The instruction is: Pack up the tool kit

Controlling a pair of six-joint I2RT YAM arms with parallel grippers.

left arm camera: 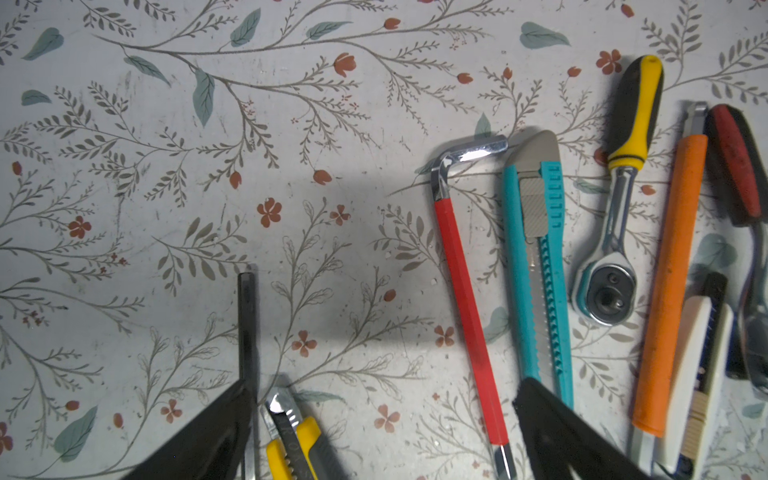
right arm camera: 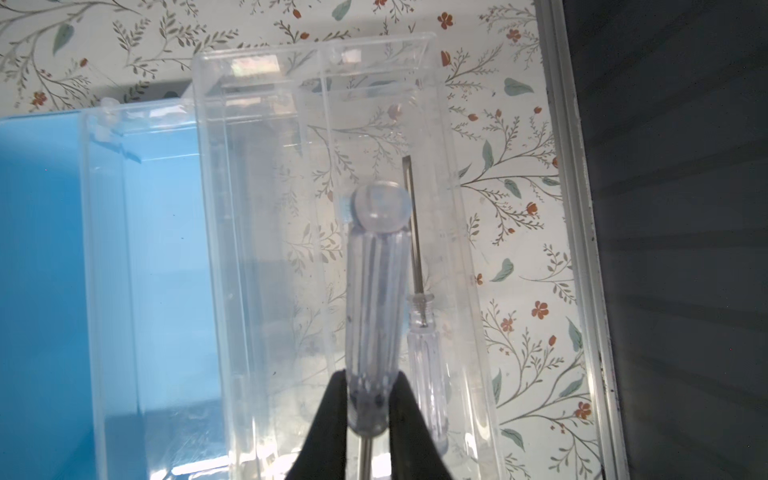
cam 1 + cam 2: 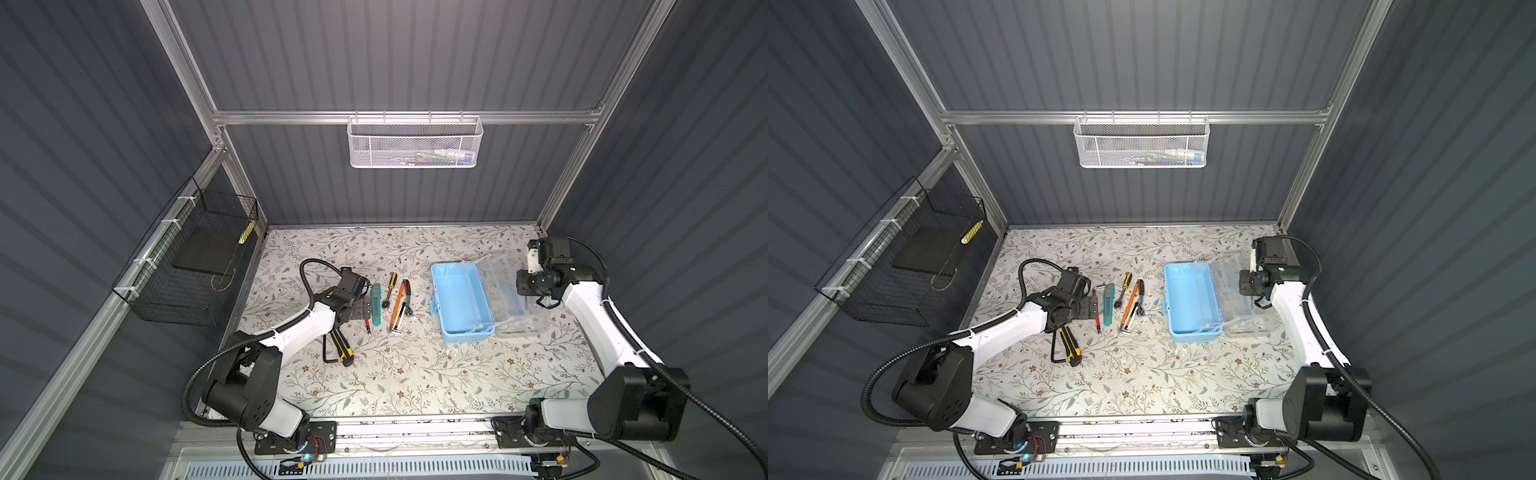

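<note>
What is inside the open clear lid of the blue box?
A small clear-handled screwdriver lies in the clear lid. The right hand holds a bigger screwdriver over it, which covers part of the lid's floor; nothing else shows there.

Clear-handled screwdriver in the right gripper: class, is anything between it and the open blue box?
Nothing visible. The right gripper holds the screwdriver above the opened clear lid; the blue box beside it lies open.
</note>
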